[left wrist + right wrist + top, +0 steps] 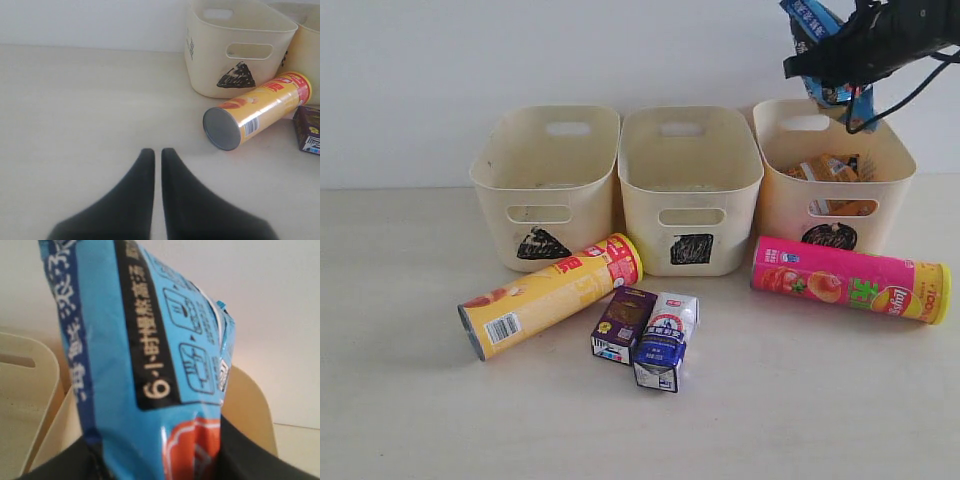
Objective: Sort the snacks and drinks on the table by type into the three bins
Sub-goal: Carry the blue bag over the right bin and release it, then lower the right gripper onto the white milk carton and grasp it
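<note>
Three cream tubs stood in a row at the back of the pale beige table [410,400], close to a plain white wall [520,60]. The triangle bin [545,180] was at the left of the exterior frame, the square bin [690,185] in the middle and the circle bin [880,185] at the right. The surface was matte with faint grain and carried soft shadows beneath the items.

Your right gripper [830,62] hung in the upper right of the frame, above the circle bin, its jaws clamped on a blue packet [812,25]. An orange-brown bag [835,168] lay inside that bin.

Your left gripper [157,152] hovered low over bare table, its jaws only a narrow slit apart with nothing between them.

In front of the bins, the yellow tube [550,295] lay slanted at lower left and the pink tube [850,280] lay at the right. The purple carton [623,322] and the white and blue carton [665,340] lay side by side between them, touching.
</note>
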